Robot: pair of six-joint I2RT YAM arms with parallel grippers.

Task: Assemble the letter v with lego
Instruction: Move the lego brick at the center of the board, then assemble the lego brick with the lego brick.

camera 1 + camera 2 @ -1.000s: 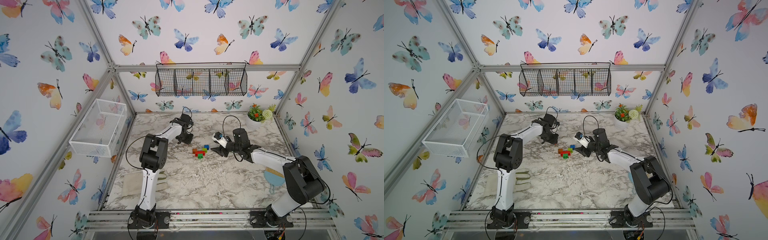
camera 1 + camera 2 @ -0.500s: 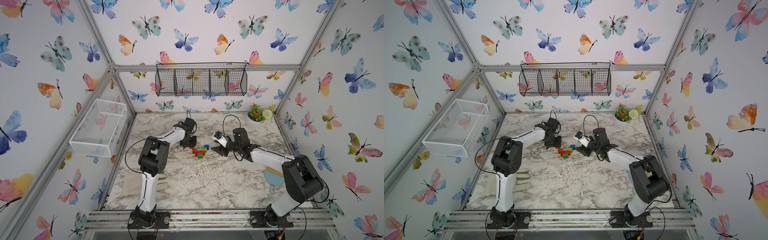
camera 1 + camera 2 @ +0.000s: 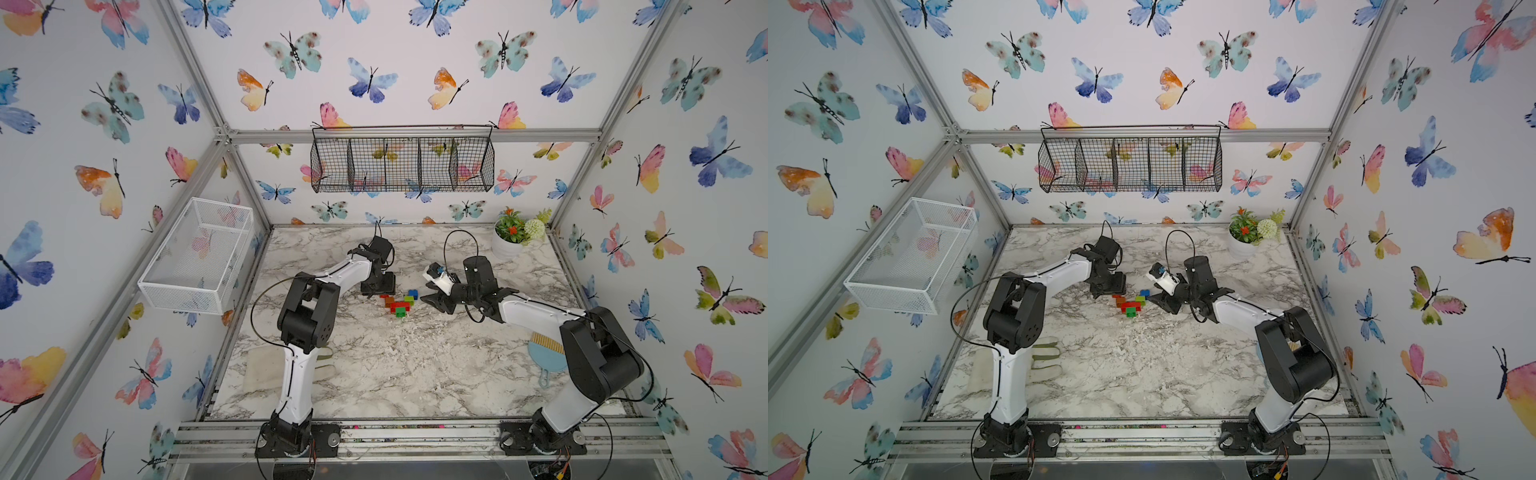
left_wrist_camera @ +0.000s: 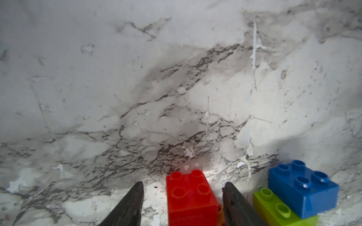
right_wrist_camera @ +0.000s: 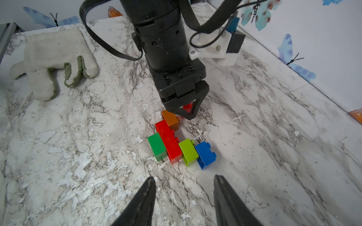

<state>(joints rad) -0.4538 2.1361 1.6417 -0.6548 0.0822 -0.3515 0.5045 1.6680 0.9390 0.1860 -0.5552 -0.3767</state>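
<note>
The lego lies mid-table as a small V-shaped cluster, seen in both top views. In the right wrist view a long red brick has a dark green brick beside it, then lime and blue on one arm and orange on the other. A square red brick sits on the orange one. My left gripper straddles it, open, with a gap on each side. My right gripper is open and empty, just short of the blue brick.
A white work glove lies at the front left of the marble table. A blue brush lies at the right edge, and a flower pot stands at the back right. Wire baskets hang on the walls.
My left gripper came forward onto the cluster, and its jaws opened off the square red brick. The right gripper's jaws narrowed slightly while it stayed in place.
</note>
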